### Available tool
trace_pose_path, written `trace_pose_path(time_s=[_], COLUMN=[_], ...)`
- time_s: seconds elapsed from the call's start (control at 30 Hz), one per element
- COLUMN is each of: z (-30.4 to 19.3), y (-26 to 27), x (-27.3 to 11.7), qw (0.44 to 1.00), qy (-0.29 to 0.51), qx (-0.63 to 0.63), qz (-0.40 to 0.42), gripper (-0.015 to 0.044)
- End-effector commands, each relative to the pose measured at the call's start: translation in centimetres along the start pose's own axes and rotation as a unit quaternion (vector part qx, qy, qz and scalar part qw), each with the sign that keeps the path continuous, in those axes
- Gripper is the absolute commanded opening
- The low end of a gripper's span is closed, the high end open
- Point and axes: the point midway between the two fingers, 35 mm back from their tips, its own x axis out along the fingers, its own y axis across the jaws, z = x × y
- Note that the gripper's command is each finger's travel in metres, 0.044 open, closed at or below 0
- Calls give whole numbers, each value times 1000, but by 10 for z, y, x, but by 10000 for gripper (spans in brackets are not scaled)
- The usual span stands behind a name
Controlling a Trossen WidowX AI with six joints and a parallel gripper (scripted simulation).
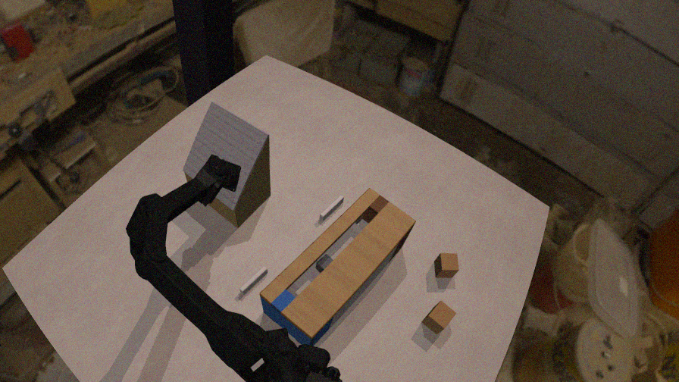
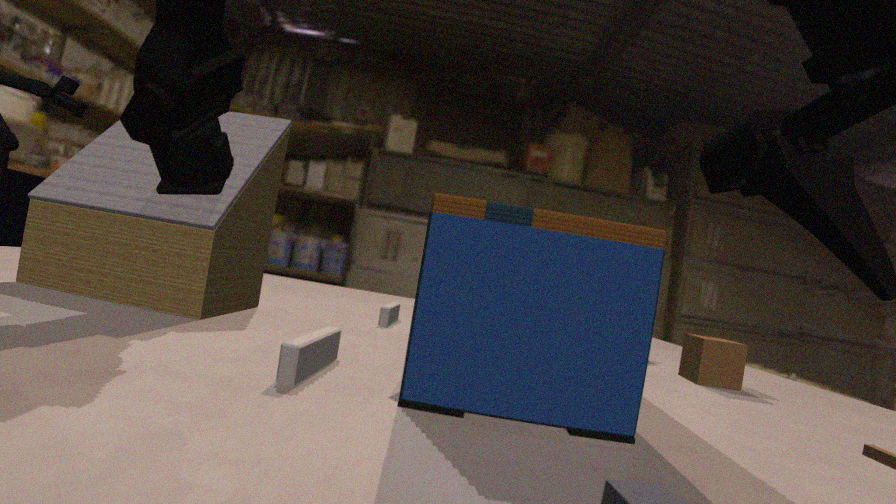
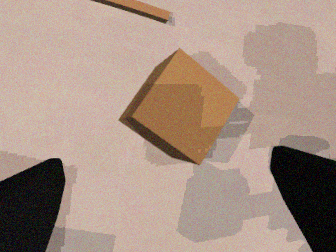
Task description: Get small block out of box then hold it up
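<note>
The box [image 1: 353,266] [image 2: 532,325] has a wooden top with a long slot, a blue near end and a dark brown far end. A small grey block [image 1: 323,262] shows through the slot, about midway along the box. The exterior camera sees only the blue end, so the block is hidden there. My gripper [image 3: 170,165] is open with nothing between its fingers. It hangs in the air beyond the blue end, low in the top view, where its fingertips cannot be made out. One finger shows at the right of the exterior view.
Two wooden cubes [image 1: 445,266] [image 1: 439,317] stand right of the box. One wooden cube [image 3: 185,107] lies ahead of my fingers, near a thin brown strip [image 3: 142,9] [image 2: 880,456]. White bars [image 1: 331,208] [image 1: 253,280] [image 2: 308,358] lie left of the box. A large wedge [image 1: 254,185] [image 2: 112,250] stands by the arm's base.
</note>
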Motion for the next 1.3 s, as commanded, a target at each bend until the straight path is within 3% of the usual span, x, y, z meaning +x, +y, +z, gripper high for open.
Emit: trace_pose_path(time_s=[0.0, 0.4, 0.63, 0.77, 0.93, 1.27], z=[20, 56, 18, -19, -58, -60], y=[44, 207, 295, 332, 352, 353], x=[-14, -88, -122, -147, -176, -176], qw=[999, 970, 917, 860, 772, 769], qy=[-12, -26, 51, 111, 182, 184], qx=[-32, -186, -348, -466, -597, -601], qz=[40, 154, 186, 174, 121, 119], gripper=[400, 400, 400, 400, 400, 400])
